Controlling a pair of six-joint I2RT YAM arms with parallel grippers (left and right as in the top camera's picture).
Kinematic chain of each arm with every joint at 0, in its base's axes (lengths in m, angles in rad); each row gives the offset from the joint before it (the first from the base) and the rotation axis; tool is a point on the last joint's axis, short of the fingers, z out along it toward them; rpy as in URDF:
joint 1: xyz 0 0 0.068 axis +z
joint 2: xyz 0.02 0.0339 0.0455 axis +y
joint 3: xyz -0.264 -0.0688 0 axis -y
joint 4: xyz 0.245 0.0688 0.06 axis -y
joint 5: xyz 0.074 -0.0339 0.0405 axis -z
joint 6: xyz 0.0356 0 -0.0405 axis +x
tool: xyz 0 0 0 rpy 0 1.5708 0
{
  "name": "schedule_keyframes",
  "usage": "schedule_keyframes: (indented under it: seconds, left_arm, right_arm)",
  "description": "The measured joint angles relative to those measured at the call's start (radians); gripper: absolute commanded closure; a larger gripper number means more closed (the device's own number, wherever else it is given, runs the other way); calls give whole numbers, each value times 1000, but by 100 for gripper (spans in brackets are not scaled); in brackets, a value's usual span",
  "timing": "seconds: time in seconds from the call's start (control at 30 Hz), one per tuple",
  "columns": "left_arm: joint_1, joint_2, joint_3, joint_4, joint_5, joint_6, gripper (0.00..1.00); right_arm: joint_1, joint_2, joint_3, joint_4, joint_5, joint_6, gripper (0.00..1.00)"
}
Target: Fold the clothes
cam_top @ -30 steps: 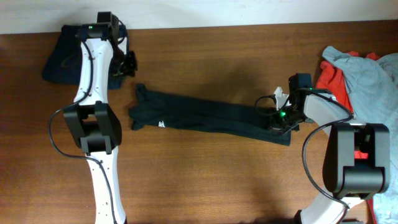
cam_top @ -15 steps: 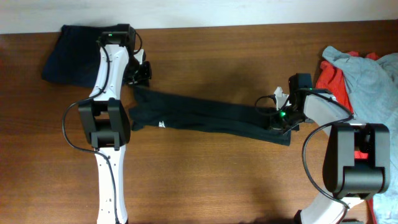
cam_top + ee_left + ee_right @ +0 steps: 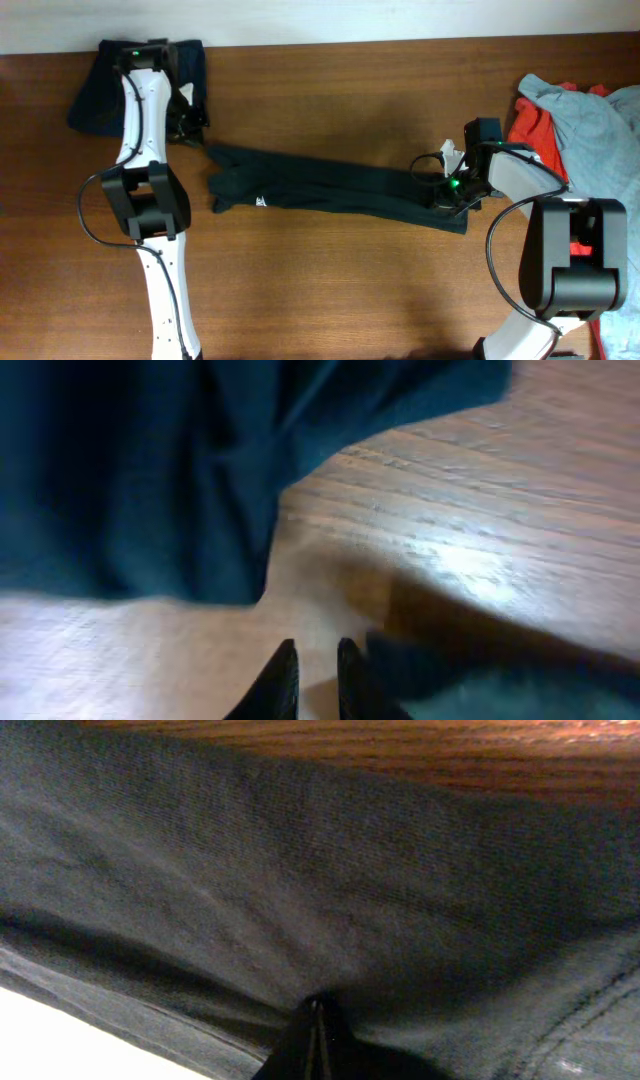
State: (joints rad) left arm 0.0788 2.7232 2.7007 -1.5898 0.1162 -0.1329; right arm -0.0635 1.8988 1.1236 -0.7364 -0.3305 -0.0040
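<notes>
Brown wood table (image 3: 330,290), grain running left to right, glossy enough to throw a pale glare in the left wrist view. White strip (image 3: 400,20) along the far edge; nothing more of the room to be made out.

Across the middle of the table, the shirt (image 3: 340,188): black, drawn out into a long narrow band, left end bunched and a little higher, right end lower. Small white mark (image 3: 259,200) near the left end.

At the far left corner, navy cloth (image 3: 95,95) in a flat heap. At the right edge, red cloth (image 3: 528,130) with grey-blue cloth (image 3: 590,115) lying partly over it, both well apart from the band's middle.

Left claw (image 3: 316,660) over bare wood, between the navy cloth and the shirt's left end, fingers drawn almost together with a thin slit between, nothing in them. Dark blur at the lower right of that view, too soft to name.

Right claw (image 3: 318,1020) down at the shirt's right end, fingers pinched tight on a fold of the black cloth, fabric puckering toward the tips.
</notes>
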Motion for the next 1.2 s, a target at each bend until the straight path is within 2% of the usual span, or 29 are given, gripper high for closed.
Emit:
schedule_keyframes:
  seconds: [0.13,0.3,0.4,0.43,0.53,0.6,0.73,0.9,1.2]
  left_arm:
    - [1,2,151,-81,-1,0,85]
    - [-5,0,249,-94,62,0,84]
    - [-18,0,250,-94,128,0,89]
    - [-26,0,250,-94,140,-1,95]
    - [-60,0,250,-95,147,5,97]
    - [-82,-2,250,-95,122,5,97]
    - [-140,-26,250,-97,27,5,97]
    - [-194,-79,241,-96,-6,5,100]
    - [-205,-98,30,-96,14,5,100]
  right_arm:
    - [0,0,0,0,0,1,96]
    - [0,0,0,-5,0,6,96]
    - [0,1,14,-64,9,8,96]
    - [0,3,21,-109,23,8,96]
    - [0,11,61,-177,30,8,96]
    - [0,14,99,-188,18,7,94]
    - [0,16,177,-194,-50,-6,84]
    - [25,16,214,-169,-112,-39,83]
    - [248,16,215,-65,-81,-108,83]
